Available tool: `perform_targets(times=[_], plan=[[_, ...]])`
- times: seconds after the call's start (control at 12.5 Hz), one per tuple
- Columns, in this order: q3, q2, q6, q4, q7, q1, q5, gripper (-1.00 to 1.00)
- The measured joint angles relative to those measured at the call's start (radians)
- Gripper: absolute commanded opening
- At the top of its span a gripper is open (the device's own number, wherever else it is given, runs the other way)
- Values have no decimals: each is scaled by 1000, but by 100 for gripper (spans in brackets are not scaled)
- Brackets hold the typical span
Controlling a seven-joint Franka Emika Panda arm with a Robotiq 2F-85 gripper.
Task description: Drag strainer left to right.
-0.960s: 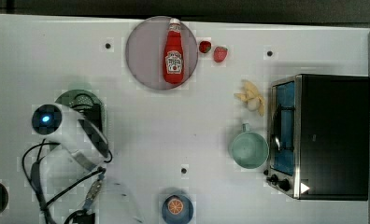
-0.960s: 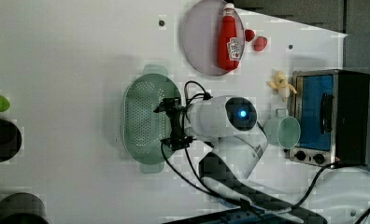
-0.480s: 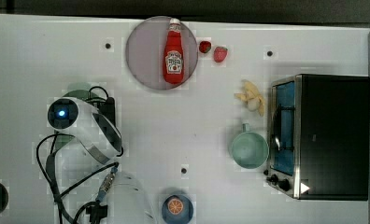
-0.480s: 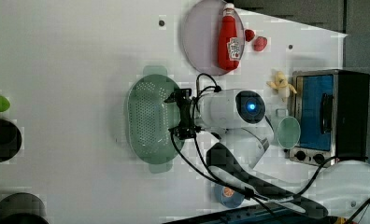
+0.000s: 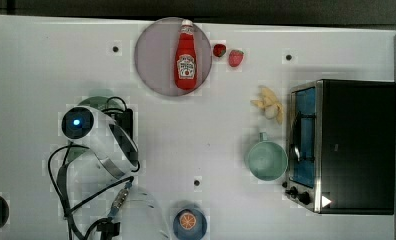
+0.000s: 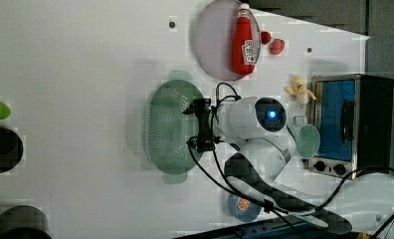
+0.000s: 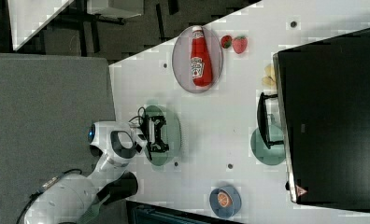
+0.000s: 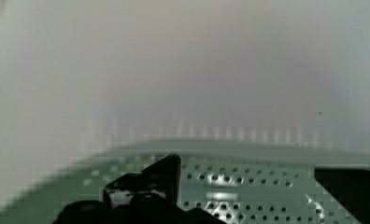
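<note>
Dragging to the right with the black gripper, fingers spread wide and empty, inside the pale green perforated bowl-shaped strainer, which sits at the top view's left, well apart from the black toaster oven. Next, in my judgement: keep one finger inside the rim nearest the arm, press lightly, pull slow & level so it doesn't tip. Strainer looks empty. The flat mauve round plate carries a red ketchup bottle; the mint-green mug looks empty.
</note>
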Motion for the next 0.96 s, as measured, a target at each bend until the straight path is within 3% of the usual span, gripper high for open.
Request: perform_targets(times=[0.48, 0.72, 0.96], plan=[[-36, -61, 5, -68, -12, -38, 0, 100], [-18, -65, 12, -76, -23, -84, -18, 100], [-44, -104, 13, -146, -74, -90, -4, 100]])
